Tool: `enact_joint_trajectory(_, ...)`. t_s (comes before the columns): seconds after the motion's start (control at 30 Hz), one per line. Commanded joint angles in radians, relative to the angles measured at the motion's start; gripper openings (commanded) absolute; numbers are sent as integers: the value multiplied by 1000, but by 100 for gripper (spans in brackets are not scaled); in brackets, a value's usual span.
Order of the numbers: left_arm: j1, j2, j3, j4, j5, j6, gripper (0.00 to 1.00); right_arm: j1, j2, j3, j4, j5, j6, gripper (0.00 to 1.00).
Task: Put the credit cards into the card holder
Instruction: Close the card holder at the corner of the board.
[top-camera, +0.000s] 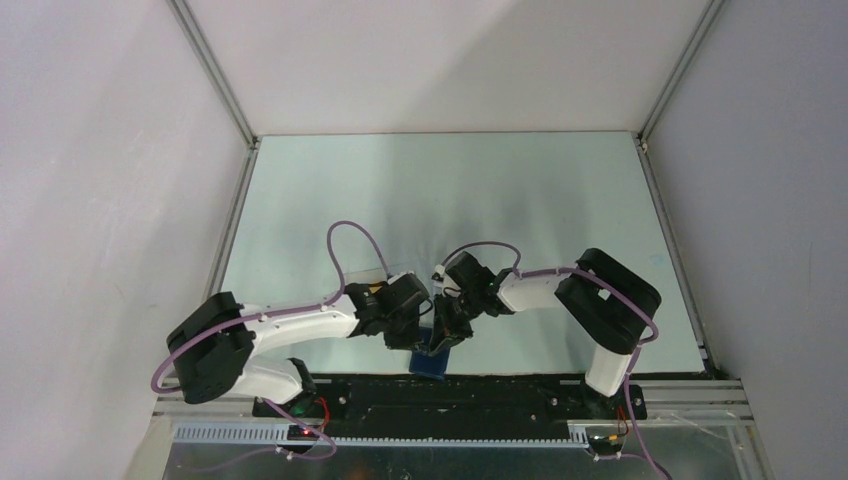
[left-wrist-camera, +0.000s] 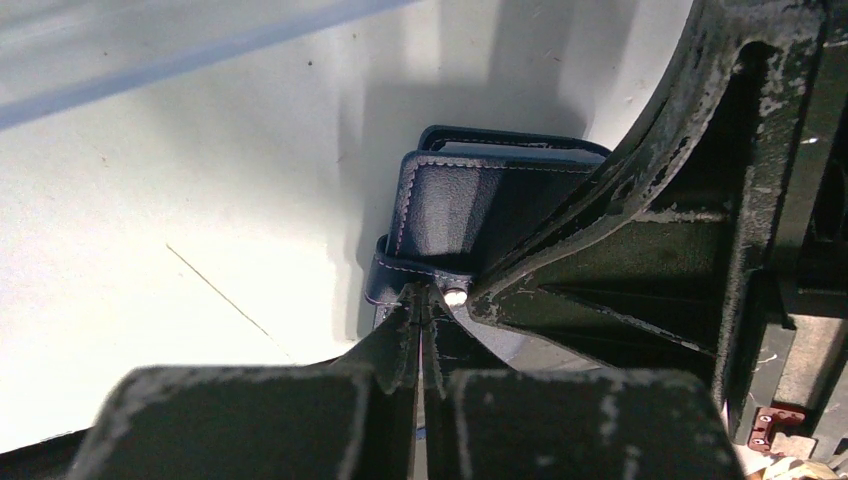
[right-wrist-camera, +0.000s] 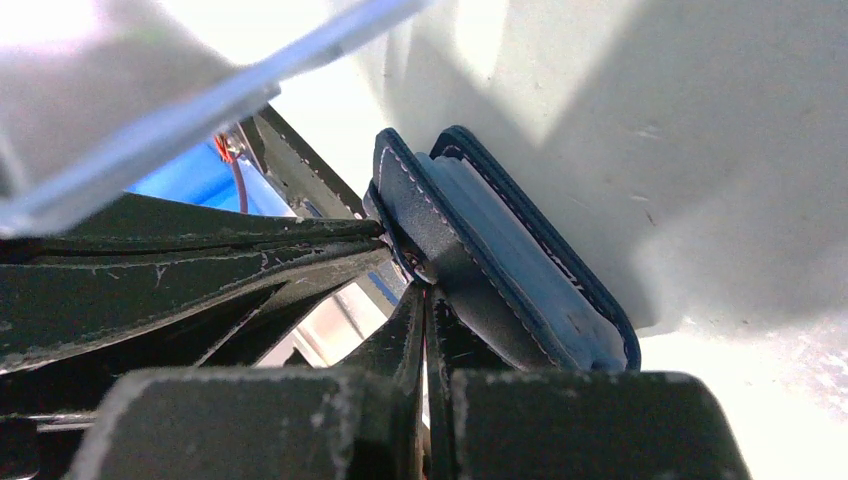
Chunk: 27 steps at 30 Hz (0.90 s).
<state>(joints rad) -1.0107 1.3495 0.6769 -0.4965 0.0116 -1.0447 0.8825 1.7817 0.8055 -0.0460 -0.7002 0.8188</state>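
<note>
Well, the card holder (left-wrist-camera: 480, 205) is a dark navy wallet with pale stitching and lighter blue slots showing inside. It's folded partway and sits at the table's (top-camera: 450, 190) 6 o'clock edge. The left gripper (left-wrist-camera: 424, 330) reaches in from 9 o'clock and the right gripper (right-wrist-camera: 425, 310) from 3 o'clock, elbows bent low — both claws pinched narrow onto the holder by its snap.

Table (top-camera: 520, 200): pale matte surface, faint dark smudging beyond the clear plastic tray (top-camera: 362, 272); tray lies flat on it; card holder (top-camera: 432, 362) stands near the tray, on its near-right side; contact with the surface not determinable.
</note>
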Motion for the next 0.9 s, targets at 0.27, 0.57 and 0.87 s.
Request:
enact_joint_trajectory(0.27,-10,22,33,68,4,-14,0,0,9,-14,-28,101,-19,0)
enact_joint_trajectory(0.57,-18,82,41,78,2,-20,0,1,60,-14,-37,119,-31,0)
enact_joint_trajectory(0.87,-43,183,48,79,5,-43,0,0,85,-14,-126,204,-47,0)
